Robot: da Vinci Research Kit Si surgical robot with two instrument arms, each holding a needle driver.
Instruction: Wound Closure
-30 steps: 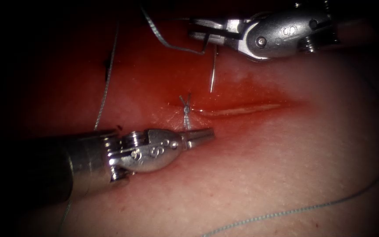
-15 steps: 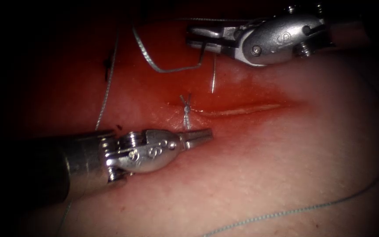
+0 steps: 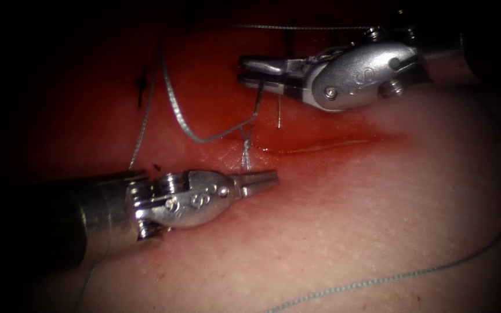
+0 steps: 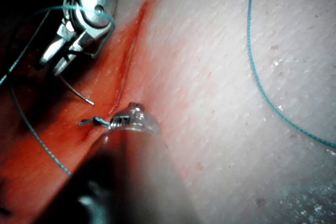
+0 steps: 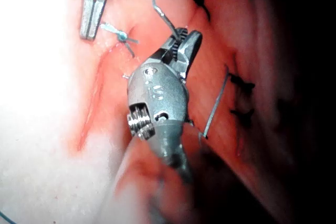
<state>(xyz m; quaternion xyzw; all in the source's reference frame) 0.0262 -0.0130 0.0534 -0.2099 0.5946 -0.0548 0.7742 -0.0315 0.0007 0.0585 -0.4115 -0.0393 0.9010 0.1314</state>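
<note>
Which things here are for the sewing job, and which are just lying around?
For the job: right tool, shut on the needle, whose point hangs free above the tissue; thread looping from those jaws; left tool, shut, holding nothing; the cut.
Lying about: knotted stitch at the cut's left end; dark stitches; red fluid.

Tissue [image 3: 378, 220]: pale pink, finely stippled, stained red around the cut [image 3: 326, 145].
Fluid [image 3: 215, 98]: red.
Thread [image 3: 378, 281]: pale blue-grey, finely twisted; teal in the left wrist view.
Needle [image 3: 278, 113]: silver.
Tools, left [image 3: 265, 179] and right [image 3: 250, 69]: bright silver metal.
Old stitches [image 5: 236, 98]: black.
</note>
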